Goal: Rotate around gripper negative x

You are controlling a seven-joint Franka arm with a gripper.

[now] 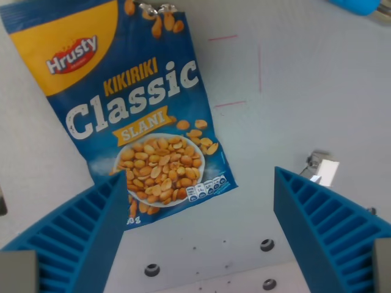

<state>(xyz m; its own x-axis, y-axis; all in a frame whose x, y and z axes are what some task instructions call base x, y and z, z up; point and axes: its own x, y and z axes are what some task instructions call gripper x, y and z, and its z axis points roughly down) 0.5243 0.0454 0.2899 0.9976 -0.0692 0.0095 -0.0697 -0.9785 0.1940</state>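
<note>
Tool (198, 210) fingers are seen spread wide at the bottom of the wrist view, with nothing held between them; both are blue and ribbed, one finger (73, 238) at the wrist view's left and the other (330, 226) at the wrist view's right. A bag of peanuts (131, 104) is laid flat on the pale table (293, 122) in the upper left of the wrist view, tilted, its lower corner partly covered by the left finger. Whether the finger touches the bag cannot be told. The bag is sealed, blue with a yellow corner, and is printed with "Hrusty", "KIKIRIKI", "Classic" and "SLANI" above a pictured bowl of peanuts. Thin pink lines (241, 67) are marked on the table beside the bag. Dark holes (267, 245) are seen in the table between the fingers.
</note>
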